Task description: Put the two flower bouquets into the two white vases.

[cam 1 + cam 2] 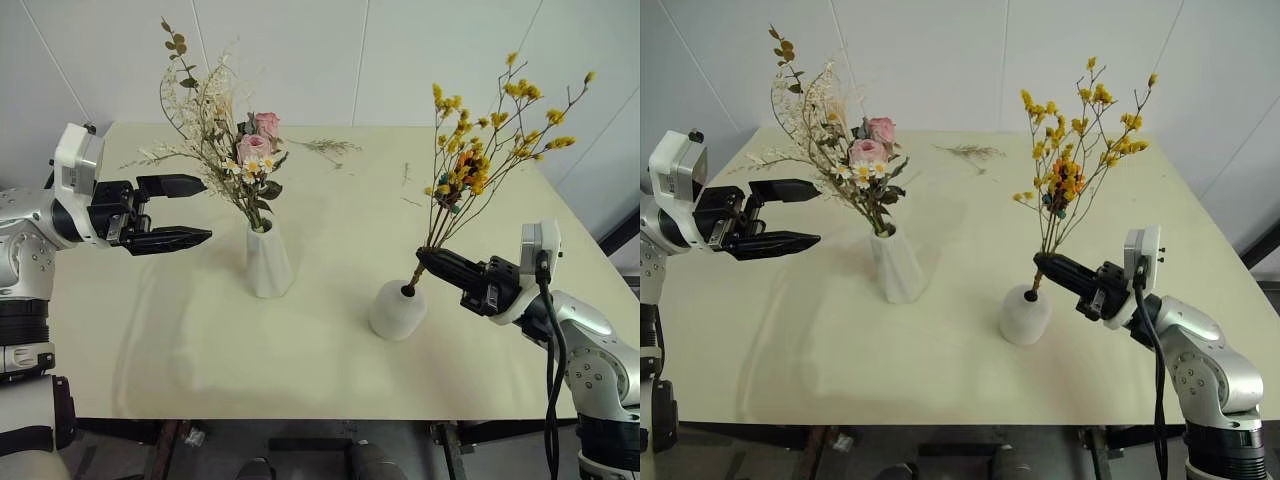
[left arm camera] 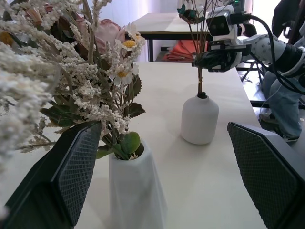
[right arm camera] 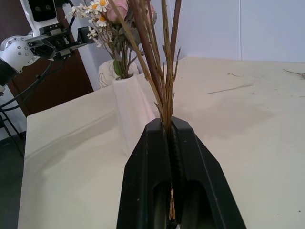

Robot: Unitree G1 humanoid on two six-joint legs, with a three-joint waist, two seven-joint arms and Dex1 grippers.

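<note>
My left gripper (image 1: 185, 212) hangs wide open and empty at nine o'clock over the cream table (image 1: 330, 370), just beside the rose-and-daisy bouquet (image 1: 232, 150). That bouquet stands in the tall faceted white vase (image 1: 268, 262) near the table's centre, with bare tabletop all around it. At three o'clock of it, well apart, sits the squat round white vase (image 1: 397, 311), the stems of the yellow-blossom bouquet (image 1: 480, 150) entering its small mouth. My right gripper (image 1: 424, 259) is clamped tight on those stems just above the mouth. A loose dried sprig (image 1: 325, 147) lies at twelve o'clock near the far edge. No writing reads anywhere.
</note>
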